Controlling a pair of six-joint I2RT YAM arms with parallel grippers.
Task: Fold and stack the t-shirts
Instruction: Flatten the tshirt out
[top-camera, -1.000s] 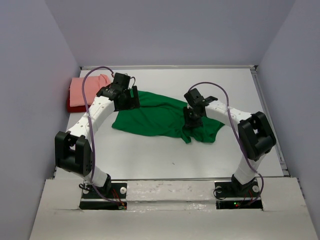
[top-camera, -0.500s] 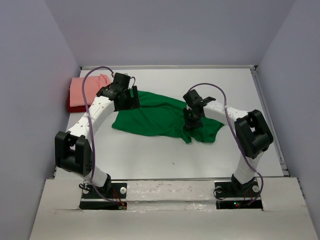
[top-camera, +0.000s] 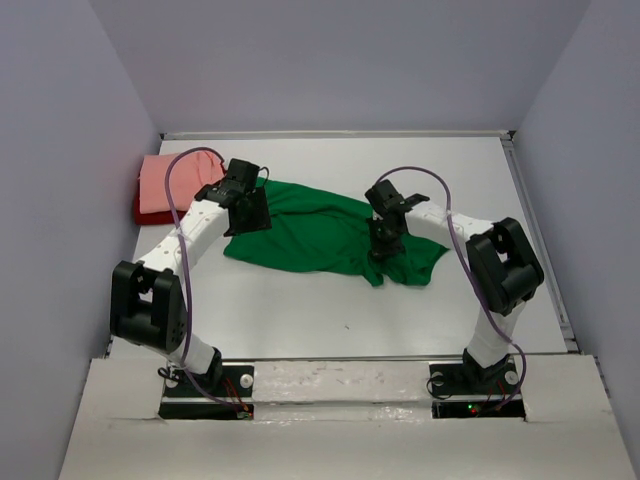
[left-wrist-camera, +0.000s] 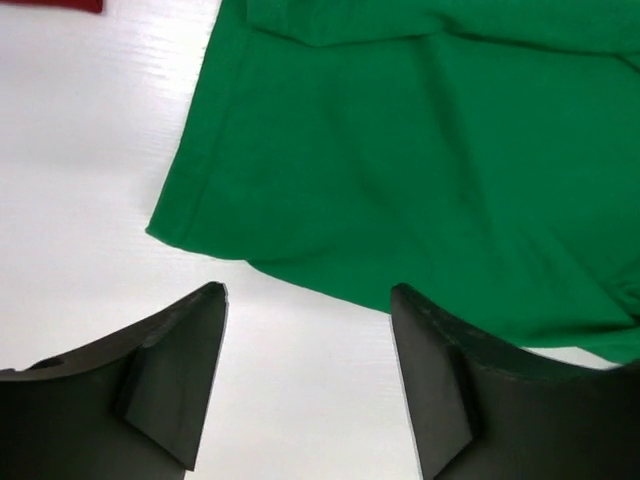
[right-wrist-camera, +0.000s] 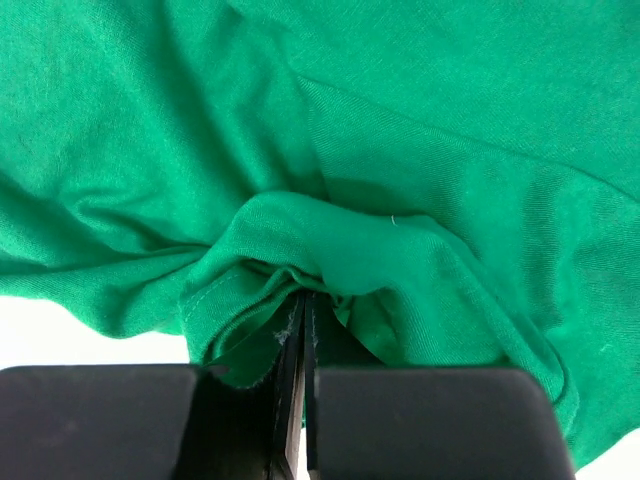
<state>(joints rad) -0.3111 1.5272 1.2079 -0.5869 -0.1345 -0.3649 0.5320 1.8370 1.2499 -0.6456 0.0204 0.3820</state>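
Observation:
The bright green t-shirt (top-camera: 320, 235) lies spread and rumpled across the middle of the table. My left gripper (top-camera: 247, 212) is open and empty. It hovers at the shirt's left edge, and in the left wrist view (left-wrist-camera: 308, 330) its fingers straddle bare table just short of the green hem (left-wrist-camera: 420, 160). My right gripper (top-camera: 386, 240) is shut on a bunched fold of the green shirt (right-wrist-camera: 400, 150) near the shirt's right end, with cloth pinched between the closed jaws (right-wrist-camera: 303, 310). The salmon pink shirt (top-camera: 168, 180) lies folded on the dark red shirt (top-camera: 146, 213) at the far left.
The white table (top-camera: 330, 310) is enclosed by grey walls on the left, back and right. A raised rim runs along the right side (top-camera: 540, 240). A sliver of the dark red shirt (left-wrist-camera: 50, 5) shows at the top left of the left wrist view.
My left gripper has moved a little nearer. My right gripper has shifted slightly down, now pinching the cloth.

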